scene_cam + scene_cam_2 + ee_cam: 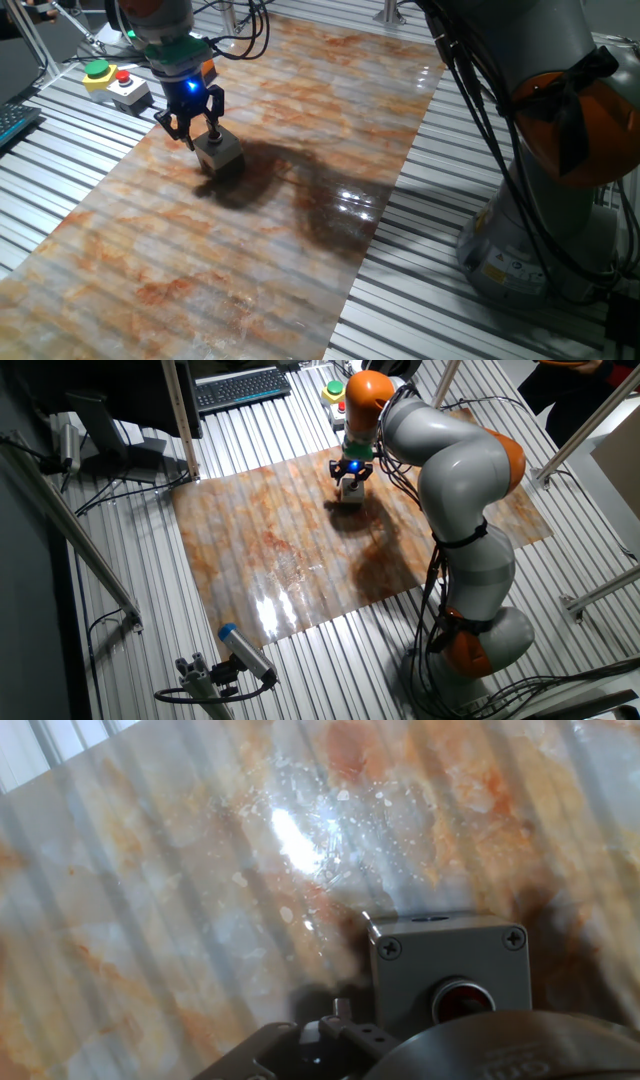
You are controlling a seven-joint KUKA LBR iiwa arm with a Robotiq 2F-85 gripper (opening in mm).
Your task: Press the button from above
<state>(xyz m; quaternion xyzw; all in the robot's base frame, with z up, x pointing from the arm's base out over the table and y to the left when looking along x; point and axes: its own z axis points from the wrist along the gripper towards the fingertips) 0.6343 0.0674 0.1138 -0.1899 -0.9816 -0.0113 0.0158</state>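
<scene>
The button [462, 1001] is small, round and red, and sits on top of a little grey box [448, 963] in the lower right of the hand view, partly cut off by the hand's body. In one fixed view the box [220, 153] stands on the marbled mat, and my gripper [199, 140] is right over its far-left side. The fingers are spread with a gap between them, and one fingertip [213, 133] is down at the box top. The red cap shows dark in that view. In the other fixed view the gripper [350, 472] is just above the box [350, 489].
A yellow box with a green button [97, 70] and a pale box with a red button [126, 86] stand on the slatted table beyond the mat [300, 240]. A keyboard [240, 385] lies at the far side. The arm's base [540, 230] stands at the right.
</scene>
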